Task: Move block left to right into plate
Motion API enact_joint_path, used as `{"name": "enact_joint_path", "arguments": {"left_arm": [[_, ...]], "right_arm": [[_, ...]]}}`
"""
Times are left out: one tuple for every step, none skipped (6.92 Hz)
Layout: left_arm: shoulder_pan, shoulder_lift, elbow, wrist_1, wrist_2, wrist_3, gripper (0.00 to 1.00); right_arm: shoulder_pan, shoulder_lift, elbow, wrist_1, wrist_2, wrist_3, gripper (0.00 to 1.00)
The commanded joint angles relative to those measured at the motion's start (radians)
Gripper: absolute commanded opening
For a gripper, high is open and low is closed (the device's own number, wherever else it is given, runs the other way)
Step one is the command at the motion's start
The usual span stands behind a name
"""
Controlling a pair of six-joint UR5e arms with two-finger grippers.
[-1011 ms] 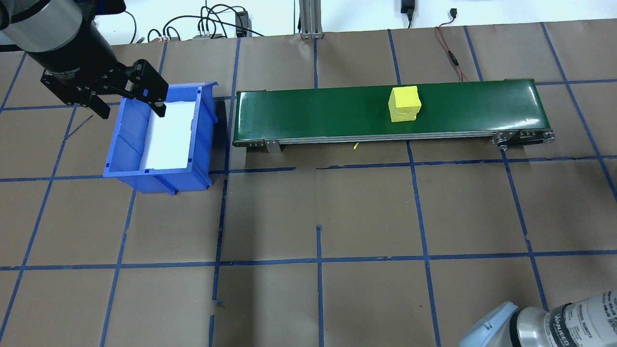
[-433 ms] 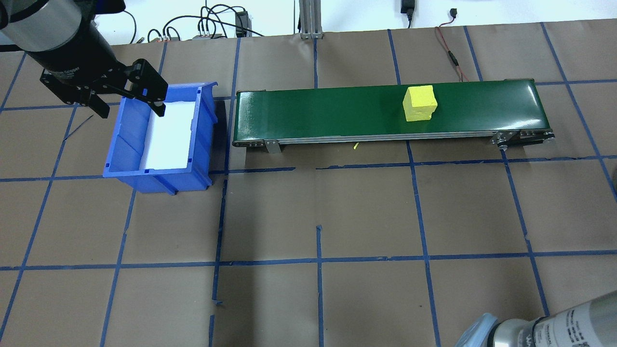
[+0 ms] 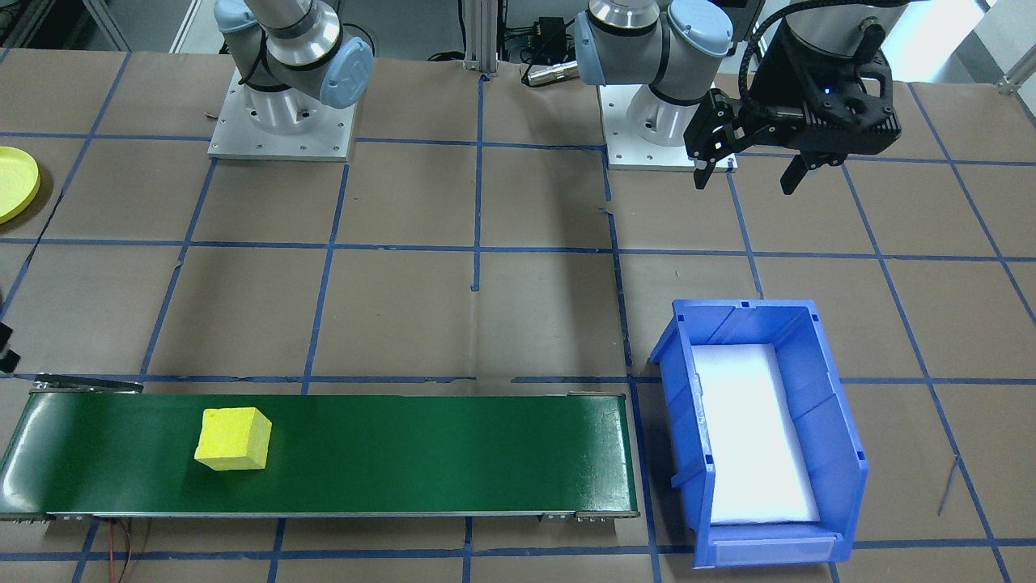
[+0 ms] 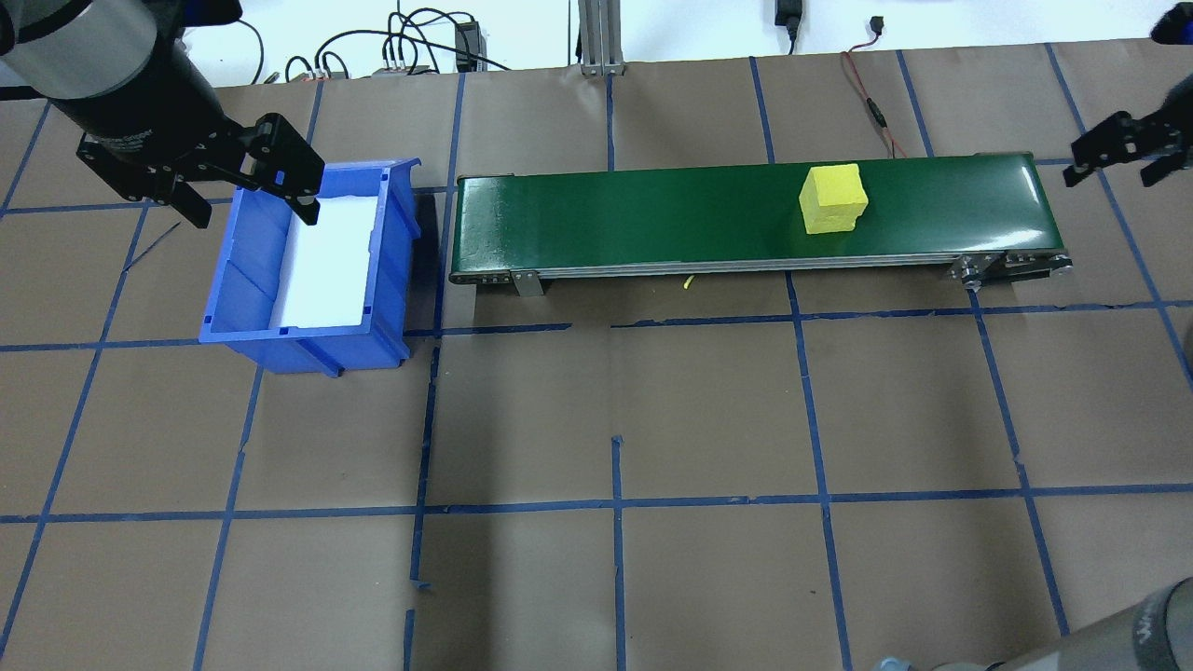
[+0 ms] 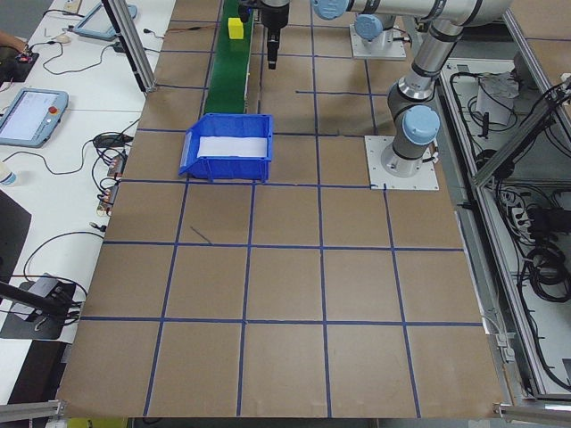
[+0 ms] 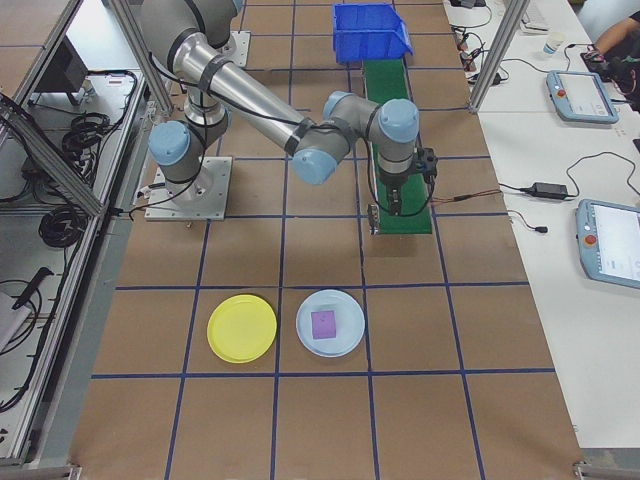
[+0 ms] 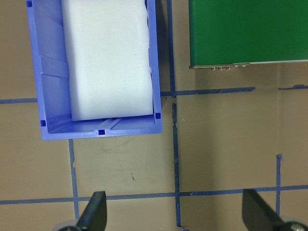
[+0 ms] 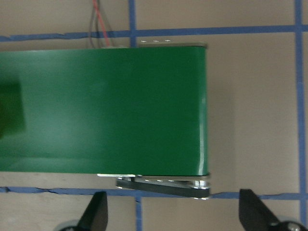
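White lettering runs along the black collar of the left arm's pincer mount (image 4: 130,140) in the overhead view, too small and tilted to read with certainty; part of a white letter shows on the grey metal joint of the right arm (image 4: 1142,634) at that view's bottom edge, cut off and illegible; no other text, label or number can be read in any view.

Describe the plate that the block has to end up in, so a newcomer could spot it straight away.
Start from the long green conveyor belt and go past its end near the right arm, to the open brown table. Two round plates lie there side by side; the target is the yellow plate, the one nearer the robot. Its neighbour, the pale blue plate, holds a small purple block, while the yellow one is bare.
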Motion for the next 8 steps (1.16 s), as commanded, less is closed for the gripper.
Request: {"name": "enact_joint_path", "arguments": {"left_arm": [[0.000,0.000,0.000,0.001,0.000,0.000,1.00],[0.000,0.000,0.000,0.001,0.000,0.000,1.00],[0.000,0.000,0.000,0.001,0.000,0.000,1.00],[0.000,0.000,0.000,0.001,0.000,0.001,1.00],[0.000,0.000,0.000,0.001,0.000,0.000,1.00],[0.000,0.000,-0.001,0.000,0.000,0.000,1.00],[0.002,0.000,-0.001,0.000,0.000,0.000,1.00],[0.002,0.000,0.000,0.000,0.000,0.000,1.00]], "right_arm": [[0.180,0.010,0.000,-0.045,0.003,0.215,0.95],[0.234,0.039,0.000,-0.080,0.037,0.275,0.96],[0.251,0.073,0.001,-0.127,0.066,0.315,0.96],[0.253,0.084,0.003,-0.133,0.065,0.303,0.95],[0.253,0.108,0.003,-0.134,0.062,0.280,0.95],[0.253,0.122,0.003,-0.161,0.054,0.276,0.95],[0.252,0.163,0.003,-0.189,0.046,0.235,0.95],[0.250,0.186,0.012,-0.211,0.026,0.202,0.94]]}}
